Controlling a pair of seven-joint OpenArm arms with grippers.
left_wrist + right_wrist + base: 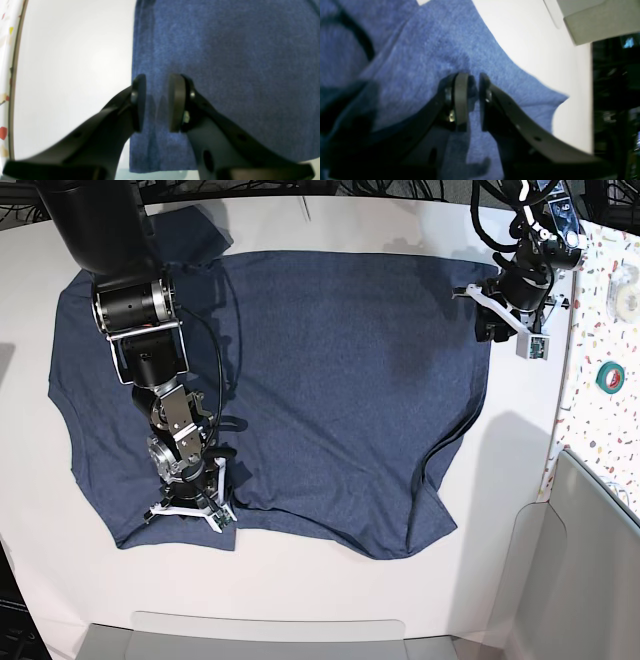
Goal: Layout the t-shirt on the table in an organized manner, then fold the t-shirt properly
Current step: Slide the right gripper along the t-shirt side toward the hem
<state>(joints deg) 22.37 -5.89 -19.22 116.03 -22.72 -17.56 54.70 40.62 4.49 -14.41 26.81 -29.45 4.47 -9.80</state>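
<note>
**Both grippers at the shirt's edges**

Your right gripper [190, 515], at 8 o'clock in the base view, hangs from a black jointed arm reaching down from 11 o'clock. Its dark padded jaws are pinched almost together on a raised fold of the dark heathered navy-blue cloth t-shirt [320, 380], beside a sleeve tip. Your left gripper [487, 332], at 2 o'clock, points down over the shirt's straight hem; its round black pads [177, 102] stand partly apart high above the cloth, gripping nothing you can confirm. The shirt lies spread on the plain white matte table [300, 580], mostly flat, softly wrinkled.
</note>
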